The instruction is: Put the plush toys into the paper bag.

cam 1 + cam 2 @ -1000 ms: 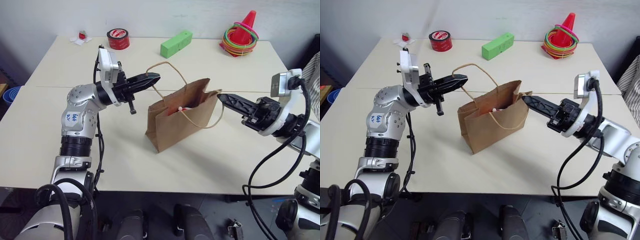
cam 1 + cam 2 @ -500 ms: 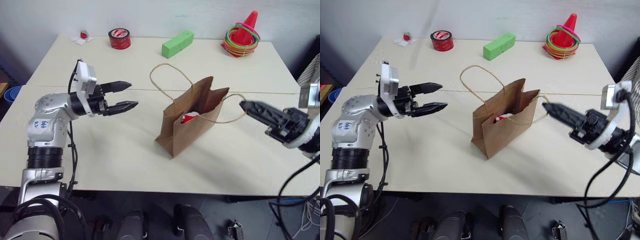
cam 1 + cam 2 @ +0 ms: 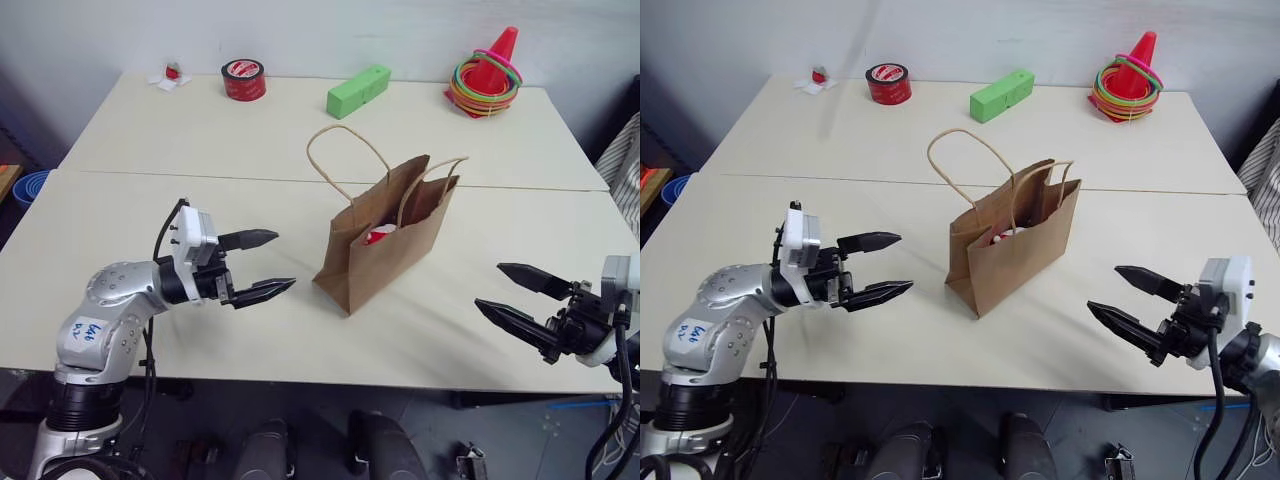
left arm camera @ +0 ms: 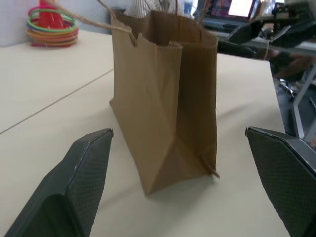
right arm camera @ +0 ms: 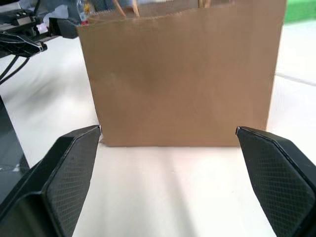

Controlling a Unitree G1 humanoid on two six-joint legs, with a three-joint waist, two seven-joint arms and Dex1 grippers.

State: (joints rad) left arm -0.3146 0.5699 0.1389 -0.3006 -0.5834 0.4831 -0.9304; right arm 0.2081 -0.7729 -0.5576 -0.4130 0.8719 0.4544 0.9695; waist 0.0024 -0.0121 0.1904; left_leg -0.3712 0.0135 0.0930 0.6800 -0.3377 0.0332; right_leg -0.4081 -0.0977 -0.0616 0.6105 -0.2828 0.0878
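A cream table [image 3: 150, 140] bears the upright paper bag [image 3: 385, 250], grey wall [image 3: 300, 30] behind.

Two cream rectangular surfaces [image 3: 150, 140] butt together along a seam, against a plain pale wall [image 3: 300, 30]; dark floor [image 3: 470, 425] below.

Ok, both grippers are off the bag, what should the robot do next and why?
Probably close the left gripper on the bag's near left side: the paper bag stands upright with a red toy inside, and the left gripper and right gripper are open, holding nothing.

Brown paper bag [image 3: 385, 245] upright mid-table, red-and-white plush toy [image 3: 379, 236] inside.
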